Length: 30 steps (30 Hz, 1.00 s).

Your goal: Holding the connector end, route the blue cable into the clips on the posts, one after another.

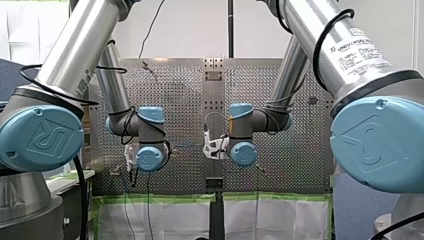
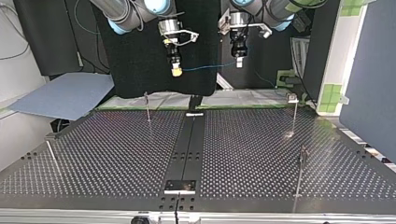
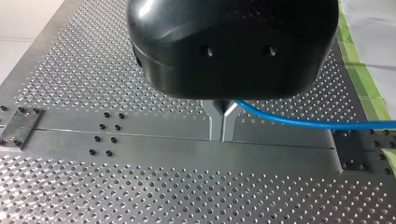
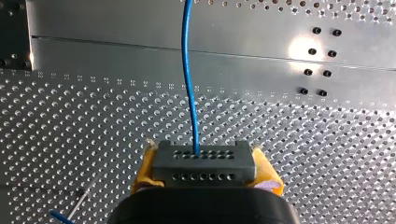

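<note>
A perforated metal bench (image 2: 116, 149) fills the room's middle. In the top view, a black cloth (image 2: 135, 60) hangs behind the bench's far edge. White sheets (image 2: 163, 99) lie along that edge, bordered with green tape (image 1: 160, 198). Off the bench's left side in that view, a blue-grey board (image 2: 65, 95) lies tilted, with a pale wall (image 2: 18, 74) behind it. Off the right side stand a dark blue partition (image 2: 369, 84) and a white panel (image 2: 334, 56) carrying green tape squares. In the front view a white wall (image 1: 190, 25) and a dark pole (image 1: 230, 25) rise beyond the bench. A bright glare (image 4: 299, 46) shows on the bench's smooth centre strip.
</note>
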Available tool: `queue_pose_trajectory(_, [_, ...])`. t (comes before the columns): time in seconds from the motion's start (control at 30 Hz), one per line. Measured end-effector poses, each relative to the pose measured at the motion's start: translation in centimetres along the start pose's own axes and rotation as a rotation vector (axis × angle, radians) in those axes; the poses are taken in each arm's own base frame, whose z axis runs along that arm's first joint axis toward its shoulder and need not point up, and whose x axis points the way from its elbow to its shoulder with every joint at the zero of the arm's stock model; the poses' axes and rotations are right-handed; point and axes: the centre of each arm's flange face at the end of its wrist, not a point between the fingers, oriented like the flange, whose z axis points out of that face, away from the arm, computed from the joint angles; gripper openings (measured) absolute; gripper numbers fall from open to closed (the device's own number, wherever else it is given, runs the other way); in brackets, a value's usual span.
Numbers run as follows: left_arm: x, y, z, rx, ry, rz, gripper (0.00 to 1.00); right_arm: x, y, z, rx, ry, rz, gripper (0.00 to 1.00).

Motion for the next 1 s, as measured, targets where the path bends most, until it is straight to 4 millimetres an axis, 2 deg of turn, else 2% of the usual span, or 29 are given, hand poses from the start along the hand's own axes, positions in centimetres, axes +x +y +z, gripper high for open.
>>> queue_pose_trajectory(0.2, [1.0,0.4,-0.2,-0.004,0.024,0.015,0.00,-0.6,-0.2,0.0,0.001,-0.016,-0.006,0.00])
queue_pose_trajectory(0.37, [2.0,0.6,-0.4,-0.005,0.046,0.029,0.00,-2.8,-0.4,-0.4,0.005,-0.063,-0.020,0.00])
queue_pose_trajectory(0.67, [2.1,0.6,-0.4,-0.006,0.049,0.031,0.00,-7.7,-0.5,-1.6,0.013,-0.153,-0.045,0.00])
queue_pose_trajectory(1.0, [2.1,0.6,-0.4,-0.006,0.050,0.031,0.00,-8.8,-0.3,-1.7,0.000,-0.183,-0.069,0.00])
